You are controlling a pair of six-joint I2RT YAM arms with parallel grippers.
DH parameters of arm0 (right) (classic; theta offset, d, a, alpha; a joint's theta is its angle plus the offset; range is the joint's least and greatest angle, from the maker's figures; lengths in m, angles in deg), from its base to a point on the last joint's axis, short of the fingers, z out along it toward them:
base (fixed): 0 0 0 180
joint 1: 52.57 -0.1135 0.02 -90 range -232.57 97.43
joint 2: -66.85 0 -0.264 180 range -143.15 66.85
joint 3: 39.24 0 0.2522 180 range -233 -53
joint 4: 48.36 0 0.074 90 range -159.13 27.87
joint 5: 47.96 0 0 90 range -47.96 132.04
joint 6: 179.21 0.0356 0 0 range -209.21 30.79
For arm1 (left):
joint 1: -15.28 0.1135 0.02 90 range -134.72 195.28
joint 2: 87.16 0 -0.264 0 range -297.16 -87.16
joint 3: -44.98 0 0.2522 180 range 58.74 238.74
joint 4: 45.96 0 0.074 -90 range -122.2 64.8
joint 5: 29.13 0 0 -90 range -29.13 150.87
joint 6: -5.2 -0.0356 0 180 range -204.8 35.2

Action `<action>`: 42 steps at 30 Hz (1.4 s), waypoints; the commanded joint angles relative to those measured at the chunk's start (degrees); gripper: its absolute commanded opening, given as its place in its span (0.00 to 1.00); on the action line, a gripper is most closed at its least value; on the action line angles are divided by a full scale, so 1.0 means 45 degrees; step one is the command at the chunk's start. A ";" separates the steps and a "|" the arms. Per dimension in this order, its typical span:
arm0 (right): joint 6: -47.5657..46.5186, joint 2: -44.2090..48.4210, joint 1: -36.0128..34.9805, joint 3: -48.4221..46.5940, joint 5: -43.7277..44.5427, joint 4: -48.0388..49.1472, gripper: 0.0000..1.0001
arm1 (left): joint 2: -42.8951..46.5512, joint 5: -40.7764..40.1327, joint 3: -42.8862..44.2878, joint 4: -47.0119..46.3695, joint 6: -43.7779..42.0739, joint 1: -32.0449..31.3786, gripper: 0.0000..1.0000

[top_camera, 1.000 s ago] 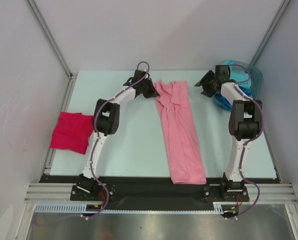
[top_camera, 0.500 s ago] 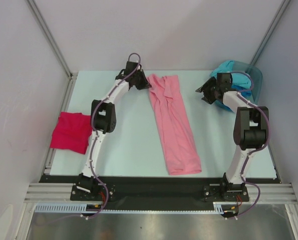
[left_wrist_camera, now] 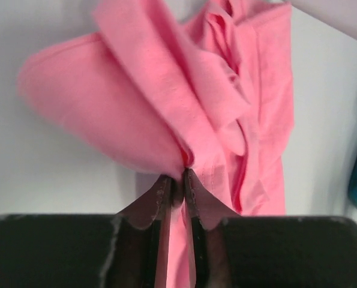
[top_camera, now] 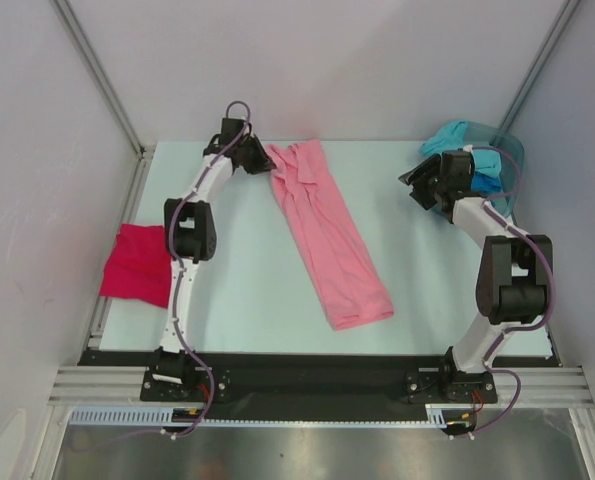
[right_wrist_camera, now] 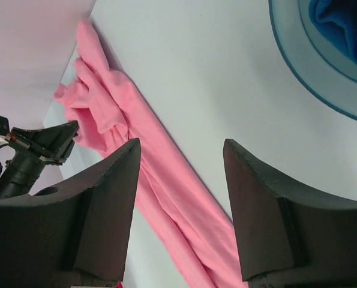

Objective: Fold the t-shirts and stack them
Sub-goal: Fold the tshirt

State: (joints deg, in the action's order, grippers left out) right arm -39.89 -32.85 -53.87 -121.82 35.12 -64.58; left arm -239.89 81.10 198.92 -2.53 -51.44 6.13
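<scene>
Pinching the pink t-shirt point(left_wrist_camera: 238, 120) between its fingers point(left_wrist_camera: 164, 195), maybe to drag it flat, the left gripper point(left_wrist_camera: 179, 177) clamped tight while the right gripper point(right_wrist_camera: 181, 147) hung open, empty.

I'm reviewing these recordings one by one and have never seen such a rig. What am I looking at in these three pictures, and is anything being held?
Two white robot arms are bolted at the near edge of a pale table. One picture looks down from above and behind them. The other two come from a camera on each wrist, looking past that arm's own fingers. A pink t-shirt, folded into a long strip, lies slantwise mid-table. The left gripper pinches its far end, and the left wrist view shows the cloth between nearly closed fingers. The right gripper is open and empty, beside a teal tub holding blue cloth. A folded crimson t-shirt lies at the table's left edge.
</scene>
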 commanded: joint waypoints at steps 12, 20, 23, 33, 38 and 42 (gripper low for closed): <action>-0.0120 0.0455 -0.0550 -0.0354 0.0753 -0.1719 0.62 | 0.0342 0.0487 -0.1362 -0.0929 -0.0129 -0.2889 0.38; 0.0075 0.1100 -0.0317 0.0565 0.0619 -0.1368 0.61 | 0.1283 0.0094 -0.2382 -0.0754 -0.0695 -0.2362 0.34; 0.0036 0.1296 -0.0316 0.0721 0.0581 -0.1232 0.61 | 0.1049 0.0231 -0.1895 -0.0480 -0.0754 -0.2362 0.35; -0.0159 -0.1864 -0.0432 -0.0934 -0.1021 0.0331 0.61 | 0.3212 -0.1270 -0.4565 -0.1260 -0.0774 -0.2265 0.64; -0.0627 -0.4342 -0.0804 -0.3454 -0.1411 0.0098 0.61 | 0.5068 -0.2345 -0.6793 -0.2003 -0.0852 -0.1718 0.68; -0.0921 -0.6119 -0.1019 -0.5815 -0.1997 -0.0720 0.61 | 0.6863 -0.3282 -0.8180 -0.2355 -0.0696 -0.1327 0.69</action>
State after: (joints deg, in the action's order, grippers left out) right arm -41.79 -56.46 -57.52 -140.55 29.00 -66.64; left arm -217.88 71.46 164.76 -10.33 -53.84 -1.78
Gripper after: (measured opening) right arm 0.612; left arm 0.687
